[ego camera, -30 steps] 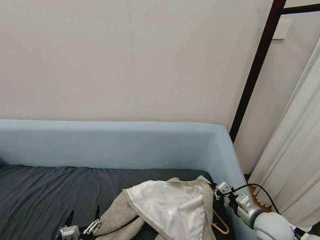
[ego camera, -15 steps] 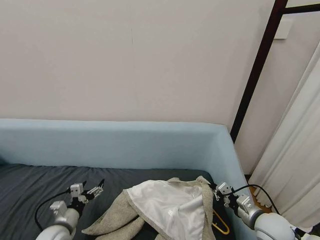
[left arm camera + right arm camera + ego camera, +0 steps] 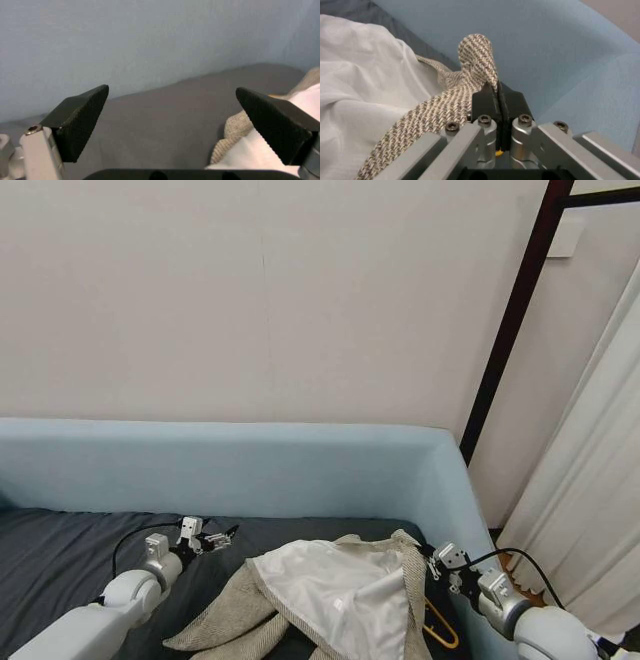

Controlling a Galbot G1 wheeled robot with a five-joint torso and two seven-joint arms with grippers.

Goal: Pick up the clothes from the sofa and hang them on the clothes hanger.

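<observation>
The coat (image 3: pixel 330 590) is lying lower middle by the sofa (image 3: pixel 250 465) wall, and the right gripper (image 3: pixel 433 560) is pinching its edge tight. The left gripper (image 3: pixel 213 537) is hanging wide open and empty over bare seat, lower left. The coat is hiding part of a hanger (image 3: pixel 443 637).

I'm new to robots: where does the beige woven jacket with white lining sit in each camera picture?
Head view: beige woven jacket, low centre on the dark seat, between left gripper and right gripper.
Left wrist view: jacket beside one tip of the open left gripper.
Right wrist view: jacket's woven edge pinched in the shut right gripper.
Shared landmark: light blue sofa back.
</observation>
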